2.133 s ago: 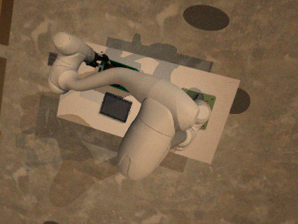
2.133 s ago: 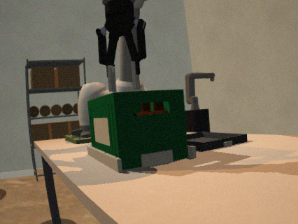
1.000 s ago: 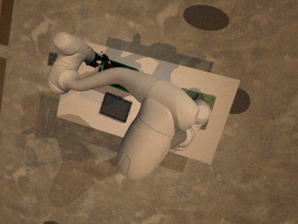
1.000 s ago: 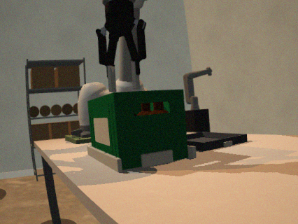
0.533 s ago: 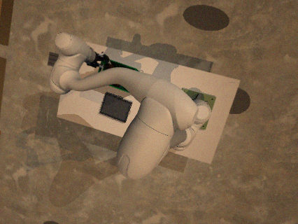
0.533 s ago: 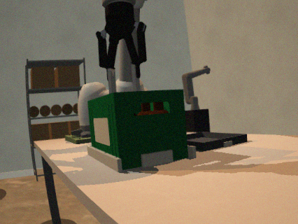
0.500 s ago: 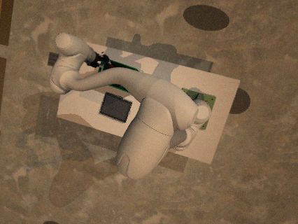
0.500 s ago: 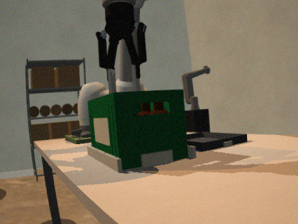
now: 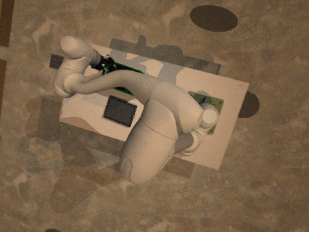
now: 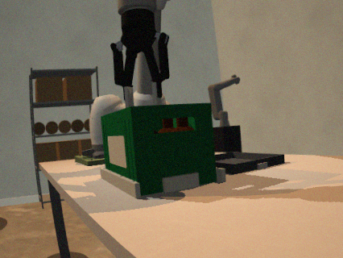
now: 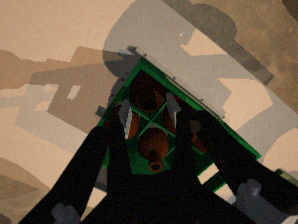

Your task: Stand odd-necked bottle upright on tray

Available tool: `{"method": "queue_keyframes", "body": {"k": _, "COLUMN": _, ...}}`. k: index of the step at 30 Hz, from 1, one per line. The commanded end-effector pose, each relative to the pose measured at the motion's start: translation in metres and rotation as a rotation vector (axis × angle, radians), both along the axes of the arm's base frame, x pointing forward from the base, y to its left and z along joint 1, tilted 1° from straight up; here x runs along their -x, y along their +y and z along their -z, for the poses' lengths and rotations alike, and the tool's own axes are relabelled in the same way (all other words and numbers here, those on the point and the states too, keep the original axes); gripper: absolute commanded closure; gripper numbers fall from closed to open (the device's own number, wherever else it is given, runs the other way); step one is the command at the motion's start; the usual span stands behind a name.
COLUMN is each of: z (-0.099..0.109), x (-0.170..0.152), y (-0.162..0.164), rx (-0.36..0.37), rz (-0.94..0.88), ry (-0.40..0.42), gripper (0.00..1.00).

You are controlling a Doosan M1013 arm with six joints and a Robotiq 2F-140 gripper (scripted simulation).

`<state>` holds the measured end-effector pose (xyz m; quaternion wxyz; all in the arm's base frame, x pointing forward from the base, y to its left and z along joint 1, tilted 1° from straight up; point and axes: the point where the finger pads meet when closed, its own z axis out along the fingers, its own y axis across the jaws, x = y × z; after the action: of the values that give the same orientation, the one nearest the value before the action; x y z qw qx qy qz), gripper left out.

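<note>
The arm [image 9: 120, 81] rises from its base at one end of the desk [image 9: 232, 94], folds at a bulky elbow, and stretches its forearm across to the far end, where the wrist turns straight down. The pincer [image 10: 141, 90] hangs vertically above the green crate [image 10: 161, 145], its fingertips just below the crate's top rim, down among the bottles. Its fingers [image 10: 128, 94] stand partly apart, with only air between them; nothing is gripped.

Seen from the wrist, the crate [image 11: 120, 100] lies directly below the pincer, its green dividers forming a cross between the two light finger pads. Brown bottles stand in the compartments: one bottle [image 11: 154, 147] sits below and slightly nearer the wrist, its open mouth tilted toward the lens, and another bottle [image 11: 145, 95] sits in the compartment beyond the dividers. Others are partly hidden behind the dark fingers.

The dark tray [image 9: 120, 110] lies flat on the desk to one side of the pincer, apart from the crate, with nothing standing on it.
</note>
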<state>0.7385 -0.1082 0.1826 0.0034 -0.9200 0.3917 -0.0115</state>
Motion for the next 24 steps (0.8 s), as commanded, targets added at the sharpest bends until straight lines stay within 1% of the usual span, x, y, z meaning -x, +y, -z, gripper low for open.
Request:
{"method": "queue_keyframes", "body": {"k": 1, "z": 0.004, "x": 0.0, "y": 0.0, "rx": 0.0, "rz": 0.0, "ry": 0.0, "gripper": 0.62}}
{"method": "queue_keyframes", "body": {"k": 14, "z": 0.014, "x": 0.0, "y": 0.0, "rx": 0.0, "rz": 0.0, "ry": 0.0, "gripper": 0.62}}
{"method": "queue_keyframes", "body": {"k": 24, "z": 0.016, "x": 0.0, "y": 0.0, "rx": 0.0, "rz": 0.0, "ry": 0.0, "gripper": 0.62}}
